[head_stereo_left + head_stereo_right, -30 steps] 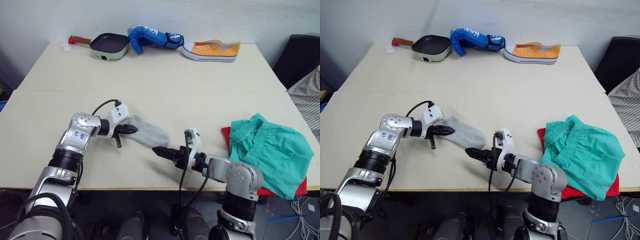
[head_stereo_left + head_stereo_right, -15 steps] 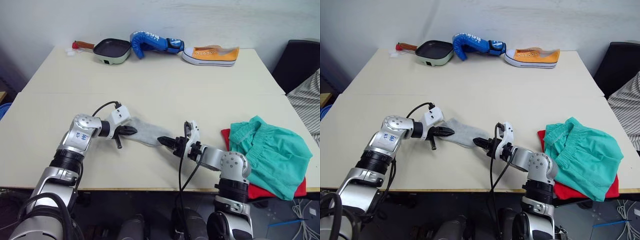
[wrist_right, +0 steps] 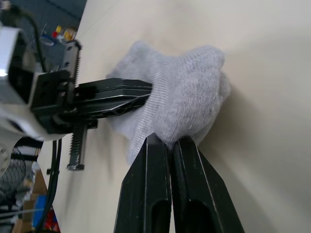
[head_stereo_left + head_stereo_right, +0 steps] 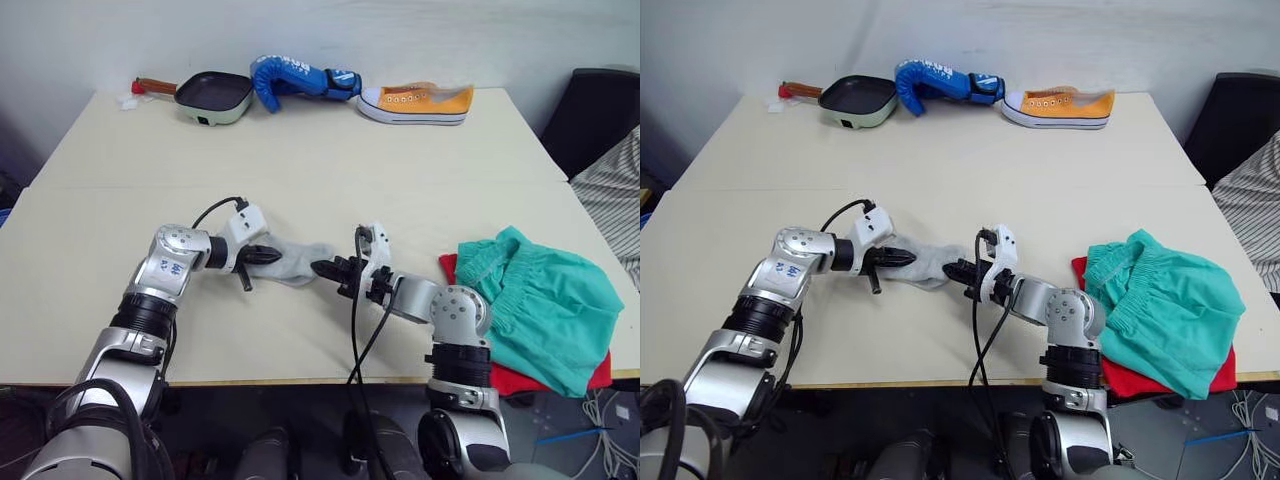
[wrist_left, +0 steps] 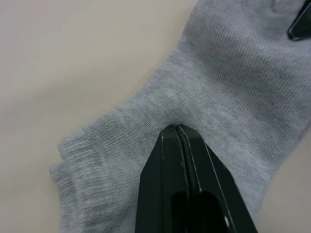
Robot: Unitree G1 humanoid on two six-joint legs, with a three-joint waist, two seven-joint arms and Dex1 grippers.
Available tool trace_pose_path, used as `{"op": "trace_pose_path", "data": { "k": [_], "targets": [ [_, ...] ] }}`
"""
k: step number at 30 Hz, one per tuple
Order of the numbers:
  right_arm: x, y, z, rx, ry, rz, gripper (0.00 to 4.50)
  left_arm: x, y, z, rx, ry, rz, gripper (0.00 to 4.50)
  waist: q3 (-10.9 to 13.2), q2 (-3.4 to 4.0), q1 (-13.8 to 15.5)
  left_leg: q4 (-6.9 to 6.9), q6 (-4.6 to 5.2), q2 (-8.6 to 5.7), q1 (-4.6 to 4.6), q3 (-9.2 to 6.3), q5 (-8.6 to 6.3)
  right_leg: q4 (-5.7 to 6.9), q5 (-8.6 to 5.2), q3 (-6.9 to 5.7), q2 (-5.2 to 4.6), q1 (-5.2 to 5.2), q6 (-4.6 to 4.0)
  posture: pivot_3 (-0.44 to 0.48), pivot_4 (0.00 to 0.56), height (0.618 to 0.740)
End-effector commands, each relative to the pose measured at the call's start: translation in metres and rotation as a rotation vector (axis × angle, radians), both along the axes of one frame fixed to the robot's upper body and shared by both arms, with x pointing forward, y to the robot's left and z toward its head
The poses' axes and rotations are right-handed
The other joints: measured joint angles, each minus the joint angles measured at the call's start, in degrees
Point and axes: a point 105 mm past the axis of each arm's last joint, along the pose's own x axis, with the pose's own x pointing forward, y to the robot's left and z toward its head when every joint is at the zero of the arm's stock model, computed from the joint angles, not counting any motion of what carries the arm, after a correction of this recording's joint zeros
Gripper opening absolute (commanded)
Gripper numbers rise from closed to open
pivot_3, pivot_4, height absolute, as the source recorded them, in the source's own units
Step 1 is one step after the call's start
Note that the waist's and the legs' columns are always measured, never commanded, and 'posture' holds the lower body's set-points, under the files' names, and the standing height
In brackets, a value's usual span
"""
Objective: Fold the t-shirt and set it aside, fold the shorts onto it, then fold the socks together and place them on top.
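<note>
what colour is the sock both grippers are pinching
Plain light grey knit. The socks show best in the right wrist view, pinched by the left gripper and right gripper.

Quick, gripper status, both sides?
Left gripper: shut on the socks, at one end.
Right gripper: shut on the socks, at the other end.

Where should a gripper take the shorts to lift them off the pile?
Grip the shorts at the gathered waistband edge that faces the table's middle, coming from the robot's left. That bunched hem stands up thick, while the rest drapes flat over the t-shirt.
</note>
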Motion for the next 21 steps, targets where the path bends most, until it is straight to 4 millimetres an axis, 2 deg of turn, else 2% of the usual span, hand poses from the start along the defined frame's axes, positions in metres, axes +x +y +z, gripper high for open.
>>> {"op": "trace_pose_path", "data": {
  "k": [1, 8, 11, 19, 20, 21],
  "targets": [
    [-0.007, 0.019, 0.032, 0.052, -0.116, 0.102, 0.03, 0.001, -0.002, -0.007, 0.024, 0.004, 0.006, 0.0, 0.0, 0.01, 0.0, 0.0, 0.01, 0.0, -0.01, 0.01, 0.01, -0.01, 0.0, 0.0, 0.01, 0.0, 0.0, 0.0, 0.15, 0.74],
    [0.0, 0.057, 0.032, 0.031, -0.14, 0.164, 0.03, 0.002, -0.001, -0.013, 0.023, 0.006, 0.042, 0.0, 0.0, 0.01, 0.1, 0.02, 0.06, 0.0, 0.02, 0.02, 0.04, -0.01, 0.0, 0.0, 0.0, 0.03, 0.0, 0.0, 0.15, 0.74],
    [0.0, 0.071, 0.026, -0.022, -0.172, 0.201, 0.03, 0.001, 0.0, -0.014, 0.016, 0.005, 0.053, 0.0, 0.0, 0.01, 0.1, 0.02, 0.06, 0.0, 0.01, 0.01, 0.04, -0.01, 0.0, 0.0, 0.0, 0.03, 0.01, 0.0, 0.15, 0.74],
    [0.004, 0.077, 0.02, -0.064, -0.253, 0.229, 0.03, 0.003, 0.019, -0.008, -0.036, 0.008, 0.168, 0.0, 0.0, 0.02, -0.1, 0.02, 0.05, 0.0, 0.02, 0.0, 0.04, 0.0, 0.0, 0.0, 0.0, 0.03, 0.01, 0.0, 0.15, 0.74],
    [0.004, 0.078, 0.019, -0.066, -0.26, 0.233, 0.24, 0.002, 0.022, -0.006, -0.049, 0.01, 0.18, 0.0, 0.0, 0.03, -0.2, 0.01, 0.05, 0.0, 0.02, -0.01, 0.04, 0.0, 0.0, 0.0, 0.0, 0.03, 0.01, 0.0, 0.15, 0.74],
    [0.004, 0.079, 0.018, -0.066, -0.264, 0.234, 0.52, 0.001, 0.023, -0.004, -0.068, 0.02, 0.187, 0.19, 0.0, 0.04, -0.3, 0.0, 0.04, 0.01, 0.03, 0.0, 0.04, 0.0, 0.0, 0.0, 0.01, 0.03, 0.01, 0.0, 0.15, 0.74]
  ]
}}
